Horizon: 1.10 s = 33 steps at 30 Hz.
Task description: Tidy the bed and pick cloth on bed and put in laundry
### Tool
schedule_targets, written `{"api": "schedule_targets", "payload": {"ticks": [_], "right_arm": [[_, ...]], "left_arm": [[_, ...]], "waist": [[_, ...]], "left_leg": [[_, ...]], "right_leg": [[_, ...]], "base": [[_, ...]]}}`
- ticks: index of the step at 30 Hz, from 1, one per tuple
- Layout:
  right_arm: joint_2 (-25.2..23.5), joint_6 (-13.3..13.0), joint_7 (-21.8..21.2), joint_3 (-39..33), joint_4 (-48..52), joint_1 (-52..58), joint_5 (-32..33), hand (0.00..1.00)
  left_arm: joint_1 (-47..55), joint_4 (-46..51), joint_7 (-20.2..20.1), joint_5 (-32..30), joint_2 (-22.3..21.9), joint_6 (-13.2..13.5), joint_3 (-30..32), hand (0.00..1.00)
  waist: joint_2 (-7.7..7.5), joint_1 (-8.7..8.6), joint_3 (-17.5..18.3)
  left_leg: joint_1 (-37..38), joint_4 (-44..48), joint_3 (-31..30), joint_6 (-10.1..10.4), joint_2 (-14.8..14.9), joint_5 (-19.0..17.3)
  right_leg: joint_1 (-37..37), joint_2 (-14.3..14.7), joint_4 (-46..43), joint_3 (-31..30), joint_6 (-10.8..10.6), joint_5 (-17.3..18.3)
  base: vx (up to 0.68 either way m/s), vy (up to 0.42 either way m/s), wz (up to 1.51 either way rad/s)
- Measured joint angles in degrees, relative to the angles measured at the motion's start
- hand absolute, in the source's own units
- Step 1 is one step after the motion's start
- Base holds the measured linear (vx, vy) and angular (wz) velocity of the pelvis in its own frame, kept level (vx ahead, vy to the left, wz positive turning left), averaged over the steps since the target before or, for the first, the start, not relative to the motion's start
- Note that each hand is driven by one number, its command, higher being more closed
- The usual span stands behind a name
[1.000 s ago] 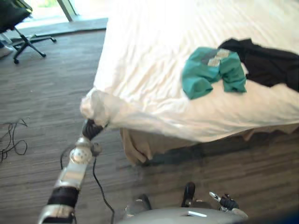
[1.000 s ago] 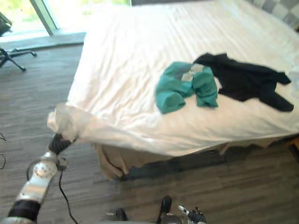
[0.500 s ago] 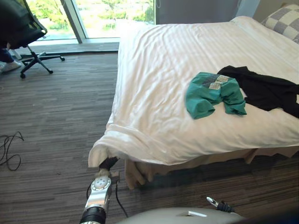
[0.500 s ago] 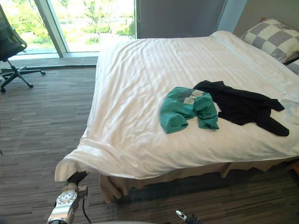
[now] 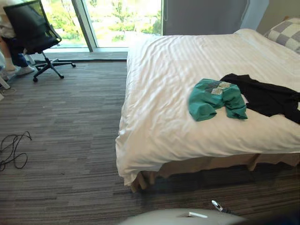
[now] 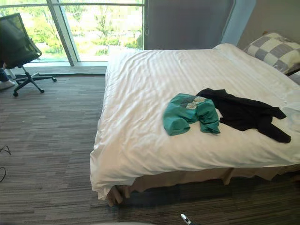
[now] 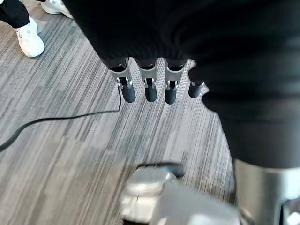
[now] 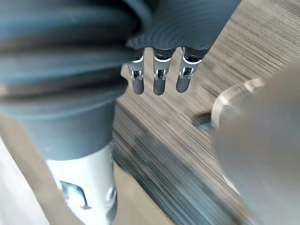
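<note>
A teal cloth [image 5: 213,98] lies crumpled on the white duvet [image 5: 164,93], towards the bed's near right part. A black garment [image 5: 269,96] is spread just right of it, touching it. The duvet's near left corner hangs down over the bed's corner [image 6: 101,180]. My left hand [image 7: 147,84] hangs over the striped floor with straight fingers and holds nothing. My right hand [image 8: 159,75] also hangs over the floor beside the bed, fingers straight and empty.
A black office chair [image 5: 35,33] stands at the far left by the window, with a person [image 5: 9,47] seated behind it; a white shoe [image 7: 30,40] rests on the floor. A checkered pillow [image 6: 276,49] lies at the bed's far right.
My left hand has let go of the duvet's near left corner and dropped out of the eye views. The corner now hangs flat. The camera has tilted up.
</note>
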State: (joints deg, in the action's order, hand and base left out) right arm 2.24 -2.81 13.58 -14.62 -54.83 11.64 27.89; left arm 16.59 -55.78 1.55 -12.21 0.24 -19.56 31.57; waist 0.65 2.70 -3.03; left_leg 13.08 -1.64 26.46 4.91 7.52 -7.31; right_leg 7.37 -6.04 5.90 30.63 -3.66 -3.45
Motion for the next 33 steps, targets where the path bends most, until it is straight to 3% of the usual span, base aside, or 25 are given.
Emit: {"api": "schedule_targets", "payload": {"ticks": [1, 2, 3, 7, 8, 10, 11, 12, 14, 16, 19, 21, 23, 25, 29, 33], "right_arm": [[0.02, -1.30, 1.20, -0.35, 1.05, -0.05, -0.04, 0.00], [0.21, -3.33, 2.73, -0.75, 3.41, -0.18, -0.07, 1.00], [1.47, -6.19, 3.93, -0.97, 9.34, -0.42, -0.79, 1.00], [7.71, -10.08, 2.67, -0.59, 24.92, -4.26, -6.00, 1.00], [9.50, -10.37, 0.09, -0.63, 27.81, -5.80, -6.23, 1.00], [12.37, -14.68, -9.61, -0.27, 35.28, -8.08, -7.45, 1.00], [12.84, -15.20, -11.49, 0.19, 37.31, -8.35, -7.85, 1.00], [14.15, -17.56, -16.66, 3.25, 41.80, -8.80, -8.10, 1.00], [14.81, -18.01, -21.19, 8.20, 48.08, -9.27, -9.03, 1.00], [14.68, -14.52, -28.24, 18.17, 56.60, -11.63, -8.91, 1.00], [14.28, -9.41, -33.03, 29.58, 58.23, -15.05, -8.10, 1.00], [12.83, -4.37, -33.80, 38.92, 57.40, -21.66, -7.69, 1.00], [10.22, -1.98, -32.52, 42.99, 53.95, -30.10, -7.72, 1.00], [6.50, -0.38, -29.20, 43.34, 47.97, -42.42, -7.75, 1.00], [2.32, 0.11, -22.95, 41.25, 34.92, -61.49, -7.81, 1.00], [-1.42, 0.03, -20.63, 41.53, 29.82, -68.63, -7.70, 1.00]], "left_arm": [[-0.10, 0.08, -0.12, 0.36, -0.15, 0.29, -0.04, 0.00], [-0.12, 0.30, -0.47, 0.36, -0.12, 0.90, -0.46, 0.00], [-0.07, 0.55, -0.76, 0.31, 0.27, 2.70, -2.92, 0.00], [0.01, 1.63, 0.62, 2.51, 2.01, 6.73, -12.07, 0.00], [0.05, 2.17, 1.16, 3.79, 2.55, 7.87, -14.26, 0.00], [0.14, 2.70, 1.41, 5.08, 5.01, 10.06, -19.16, 0.00], [0.17, 2.69, 1.44, 5.58, 5.52, 10.38, -20.58, 0.00], [0.10, 2.70, 1.46, 6.56, 7.32, 11.00, -23.93, 0.00], [0.09, 2.71, 1.51, 6.63, 8.42, 11.47, -27.17, 0.00], [-0.19, 2.73, 2.69, 6.64, 10.35, 11.47, -32.72, 0.00], [-1.07, 4.23, 4.00, 6.61, 12.31, 11.41, -39.25, 0.00], [-2.57, 6.11, 5.23, 6.59, 13.49, 10.58, -44.20, 0.00], [-4.72, 8.01, 5.29, 6.65, 15.16, 9.16, -46.26, 0.00], [-7.46, 12.42, 4.87, 8.97, 17.96, 8.05, -47.11, 0.00], [-10.33, 20.19, 2.96, 13.94, 20.90, 7.63, -47.23, 0.00], [-11.99, 21.52, 2.70, 13.68, 21.30, 7.20, -47.27, 0.00]], "waist": [[0.06, 0.00, 0.02], [0.20, -0.03, 0.10], [0.03, -0.17, 0.22], [1.28, -0.37, 0.47], [1.17, -0.25, 0.54], [0.34, -0.19, 0.95], [0.28, -0.28, 1.02], [0.28, -0.59, 1.10], [0.10, -0.93, 1.02], [-0.37, -1.52, 1.08], [-1.35, -1.19, 0.81], [-1.51, 1.22, 0.05], [-2.91, 2.63, -2.46], [-4.18, 5.02, -8.20], [-4.25, 9.84, -17.88], [-4.63, 12.59, -20.02]], "left_leg": [[-0.11, -0.09, 0.48, 0.03, 0.13, 0.04], [-0.18, -0.19, 1.42, 0.04, 0.41, 0.04], [-0.30, -0.26, 1.76, 0.10, 0.60, 0.07], [-0.37, -0.11, 2.85, 0.67, 1.43, 0.40], [-0.48, -0.10, 2.87, 0.92, 1.65, 0.54], [-2.03, -0.10, 2.66, 1.39, 2.16, 0.95], [-2.25, -0.03, 2.39, 1.62, 2.18, 1.57], [-2.43, -0.07, 2.20, 1.93, 1.94, 1.91], [-2.63, 0.23, 1.22, 1.90, 1.77, 2.15], [-3.09, 2.30, 0.76, 1.54, 0.82, 2.38], [-4.10, 5.56, -1.48, 0.34, -0.88, 3.17], [-5.64, 5.77, -3.75, 0.02, -1.52, 3.37], [-8.71, 5.97, -6.59, 0.00, -1.79, 3.38], [-13.10, 6.27, -10.08, -0.32, -1.64, 3.36], [-19.96, 6.10, -16.00, -1.71, -1.78, 4.28], [-25.12, 7.32, -19.32, -2.93, -3.10, 5.38]], "right_leg": [[-0.14, 0.08, 0.00, 0.00, 0.00, 0.00], [-0.31, 0.24, -0.01, -0.01, 0.01, 0.00], [-0.78, 0.52, -0.01, -0.18, 0.09, 0.05], [-1.65, 1.32, 0.00, -0.71, 0.55, 0.36], [-1.83, 1.61, 0.00, -0.90, 0.74, 0.49], [-3.21, 2.26, 0.00, -1.54, 0.90, 0.40], [-3.42, 2.37, -0.01, -1.65, 1.31, 0.09], [-4.01, 2.57, -0.03, -1.75, 2.05, -0.58], [-4.04, 2.47, -0.24, -1.87, 2.17, -0.66], [-3.41, 1.28, -0.38, -2.38, 2.35, -1.05], [-2.29, -1.10, -0.38, -2.30, 1.73, -1.93], [-3.27, -2.27, -0.38, -1.50, 1.56, -2.99], [-5.00, -2.64, -0.39, 0.44, 1.79, -3.80], [-7.63, -2.27, -0.39, 2.70, 2.44, -4.89], [-11.28, -2.39, -0.39, 5.92, 2.58, -6.87], [-13.46, -4.01, -0.40, 8.03, 1.63, -7.91]], "base": [[-0.04, -0.026, -0.18], [-0.02, -0.027, -0.22], [-0.01, -0.023, -0.22], [0.01, -0.006, -0.13], [0.04, -0.005, -0.05], [0.09, 0.005, -0.02], [0.16, 0.019, -0.05], [0.17, 0.039, -0.06], [0.14, 0.051, -0.05], [0.10, 0.085, -0.05], [0.03, 0.115, 0.11], [-0.02, 0.165, 0.21], [-0.11, 0.085, 0.58], [-0.23, 0.034, 0.83], [-0.19, 0.043, 0.78], [-0.09, 0.109, 0.53]]}}
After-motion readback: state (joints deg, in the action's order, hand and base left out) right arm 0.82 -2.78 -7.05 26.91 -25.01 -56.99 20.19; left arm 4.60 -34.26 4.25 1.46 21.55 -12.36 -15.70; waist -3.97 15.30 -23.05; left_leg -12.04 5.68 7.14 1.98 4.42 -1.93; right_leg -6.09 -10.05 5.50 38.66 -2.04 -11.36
